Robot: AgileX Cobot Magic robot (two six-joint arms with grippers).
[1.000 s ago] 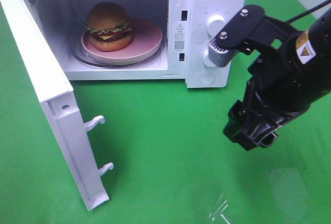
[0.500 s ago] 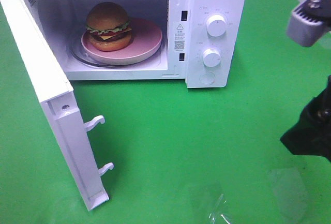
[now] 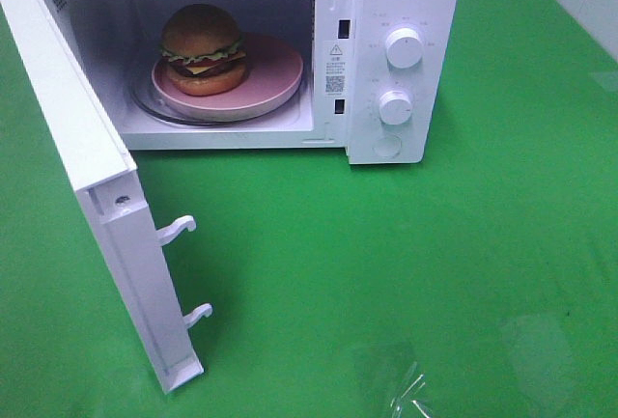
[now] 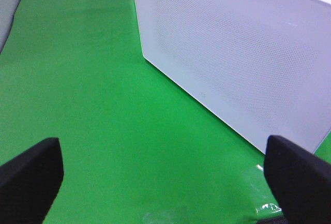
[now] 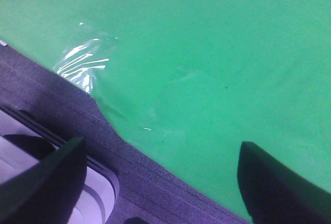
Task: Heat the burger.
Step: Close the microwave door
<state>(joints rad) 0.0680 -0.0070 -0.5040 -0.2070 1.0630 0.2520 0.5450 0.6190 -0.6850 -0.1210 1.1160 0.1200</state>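
The burger (image 3: 202,48), with its glossy brown bun, lettuce, cheese and patty, sits on a pink plate (image 3: 275,78) inside the white microwave (image 3: 401,13). The microwave door (image 3: 97,196) stands wide open to the left. Neither arm shows in the exterior high view. In the left wrist view my left gripper (image 4: 164,182) is open with nothing between its fingers, facing the door's white outer panel (image 4: 243,53). My right gripper (image 5: 160,182) is open and empty over the green cloth.
Two round knobs (image 3: 403,47) and a button sit on the microwave's right panel. Green cloth (image 3: 386,264) covers the table. A crinkled patch of clear plastic (image 3: 410,394) lies near the front edge. The right wrist view shows the table's grey edge (image 5: 57,115).
My right arm has pulled back from in front of the microwave's knobs, moved off to the right and left the exterior high view. Burger, plate and door have not moved.
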